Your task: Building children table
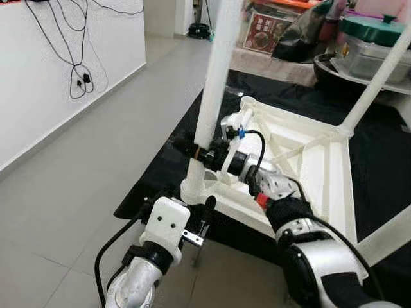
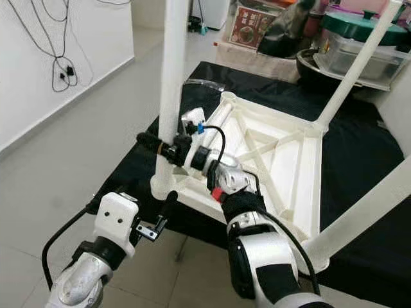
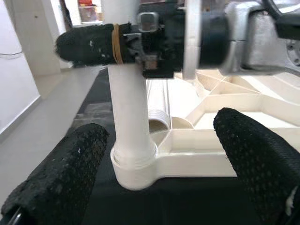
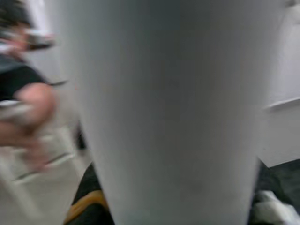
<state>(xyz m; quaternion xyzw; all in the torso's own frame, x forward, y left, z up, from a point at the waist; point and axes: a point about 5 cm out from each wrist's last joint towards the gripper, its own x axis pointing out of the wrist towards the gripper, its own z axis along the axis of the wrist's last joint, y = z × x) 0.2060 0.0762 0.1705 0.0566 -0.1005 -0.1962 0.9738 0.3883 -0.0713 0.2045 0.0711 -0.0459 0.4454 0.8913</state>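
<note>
A grey tiled floor (image 1: 77,186) runs beside a white wall (image 1: 58,70) hung with looped black cables (image 1: 80,80). A black cloth (image 2: 359,173) lies spread over a raised table top, and on it the white plastic children's table (image 2: 282,160) rests upside down, its ribbed underside facing up. Smooth, round white legs rise from its corners: the near-left leg (image 2: 173,77) stands upright in its corner socket (image 3: 133,166), another leg (image 2: 356,64) rises from the far-right corner, and a third (image 2: 366,212) slants up at the near right. A loose threaded tube (image 3: 157,105) lies inside the frame just behind the socket.

Clutter crowds the far side of the cloth: a clear lidded container with a green top (image 1: 372,42), a dark bag (image 1: 302,32) and a red printed box (image 1: 263,32).

The right tool (image 2: 168,149) reaches across the frame and is clamped on the near-left leg above the socket, its textured black fingers (image 3: 89,44), one ringed by a yellow band, pressed against the tube; the leg's blurred white surface looms close in the right wrist view. The left tool (image 3: 159,173) sits low at the cloth's near edge, its two rough black fingers (image 3: 61,183) spread wide to either side of the socket, gripping nothing.
</note>
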